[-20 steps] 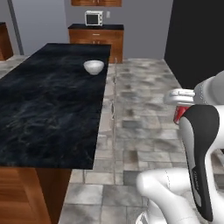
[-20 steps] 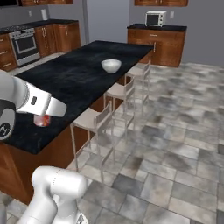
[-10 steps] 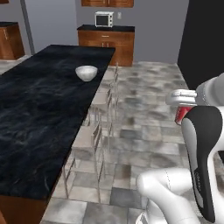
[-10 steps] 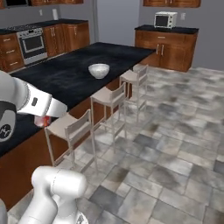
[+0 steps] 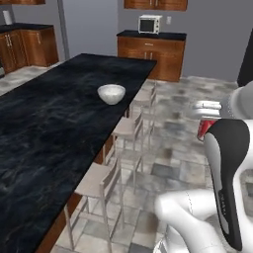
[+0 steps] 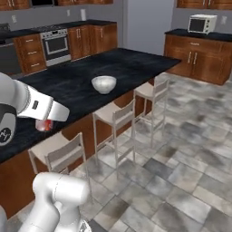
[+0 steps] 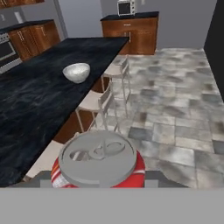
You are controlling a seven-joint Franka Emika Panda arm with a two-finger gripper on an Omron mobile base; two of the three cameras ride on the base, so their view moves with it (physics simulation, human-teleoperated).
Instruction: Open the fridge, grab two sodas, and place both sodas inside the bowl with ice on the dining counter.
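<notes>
- Since the earlier pictures the whole scene has shifted: the base has driven on, so the dining counter [image 5: 59,123] now runs up the left of the left base view, and the stools [image 5: 101,185] beside it show more fully.
- The white bowl [image 5: 111,93] sits on the black marble top, toward its far end and near its right edge; it sits lower in the left base view than it did before.
- The gripper [image 7: 97,180] is still closed on the red soda can [image 7: 98,162], whose silver top faces the hand camera; the fingertips themselves show at either side of the can.
- The arm holds the can out over the tiled floor, to the right of the stools and well apart from the bowl.
- In the right base view the red soda can [image 6: 44,124] hangs under the white hand, near the counter's near end.
- A microwave [image 5: 150,23] stands on the far wood cabinet.
</notes>
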